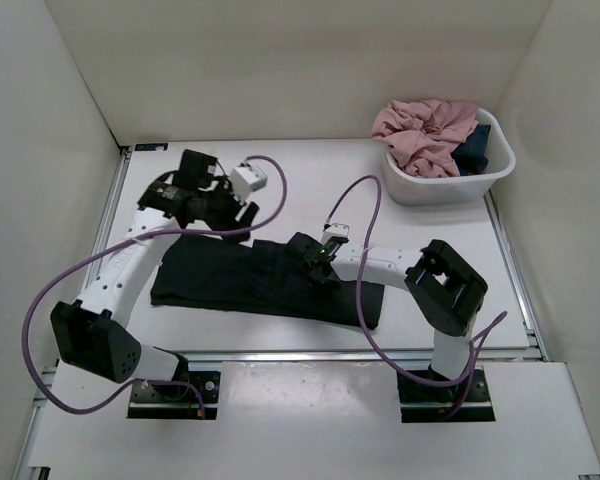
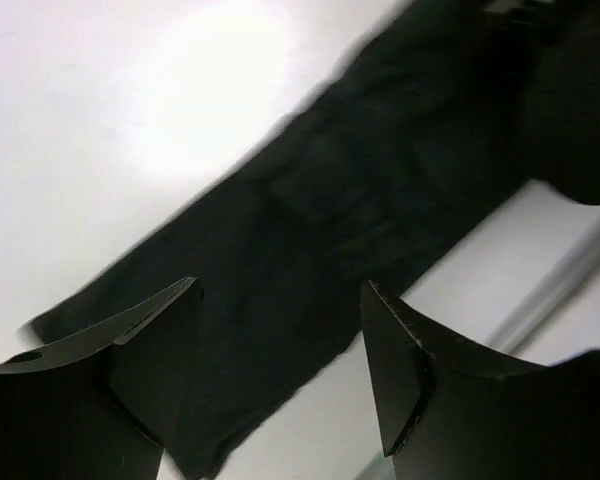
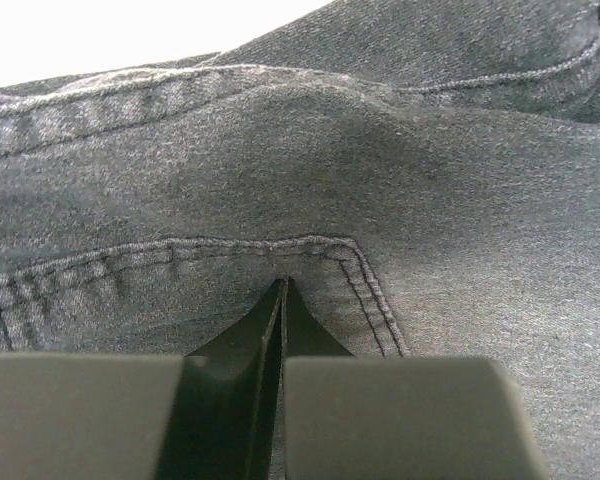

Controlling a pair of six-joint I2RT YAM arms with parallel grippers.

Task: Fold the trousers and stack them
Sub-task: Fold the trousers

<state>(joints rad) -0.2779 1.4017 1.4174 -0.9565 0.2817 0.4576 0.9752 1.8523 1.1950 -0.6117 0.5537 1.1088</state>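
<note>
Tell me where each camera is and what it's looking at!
Top: above and behind, looking down at the table, the trousers and a white tub; the left arm and right arm show.
Left wrist: on the left arm, looking down past its open left hand at the trousers.
Right wrist: on the right arm, very close to the trousers' stitching; its shut right hand shows.
Shared: all three see the trousers.

The black trousers [image 1: 225, 280] lie flat on the white table [image 1: 310, 185] in one long band from left to right, slanting toward the near right. Up close, stitched seams and a pocket edge show, with the fabric gently humped.
</note>
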